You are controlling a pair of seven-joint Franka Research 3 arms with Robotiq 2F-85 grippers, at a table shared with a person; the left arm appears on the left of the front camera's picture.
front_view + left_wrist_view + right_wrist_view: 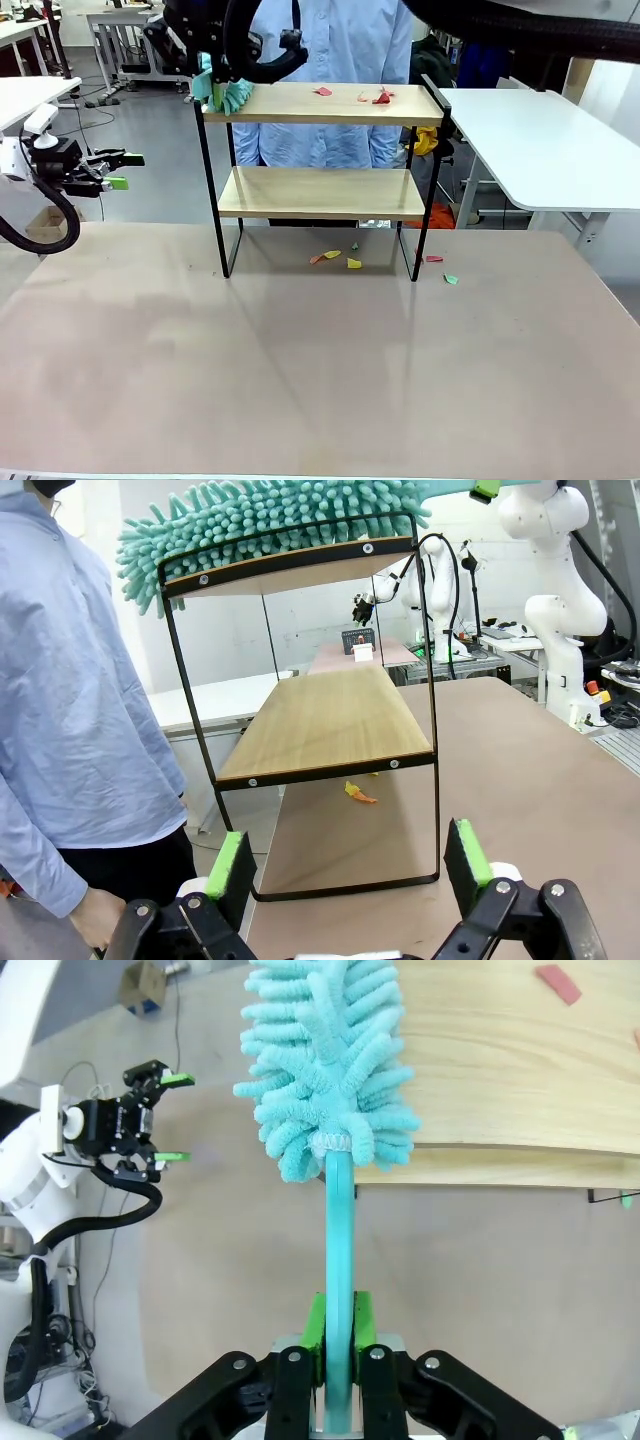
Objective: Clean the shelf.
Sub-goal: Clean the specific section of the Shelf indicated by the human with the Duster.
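The job looks partly done at best. The right claw (338, 1322) is clamped on the handle of a teal duster (325, 1070). The duster's fluffy head lies straight ahead of that claw, on the end of the top board (290, 104) nearest the left claw (121, 170). The shelf (320, 194) stands on the worktop (320, 380), with a person (330, 40) just behind it.

Along the top board, off to the right of the duster head as seen from the right claw, red and pink scraps (383, 96) have not yet been swept off. I judge that most of that board is left to do. The lower board (300, 206) looks bare (whether it needs a pass I cannot tell). Coloured bits (353, 264) lie on the worktop well below the right claw, off the shelf, so some sweeping may be behind us.

The left claw holds nothing, its jaws spread wide. It hangs off to the side, with the shelf ahead of it and well apart.

Counted:
- one shelf with two boards
- one duster
- two claws
- three scraps on the top board (the one farthest from the duster may be two pieces)
- six bits on the worktop: an orange, two yellow and a small green one under the shelf, and a red and a green one by the leg farthest from the left claw
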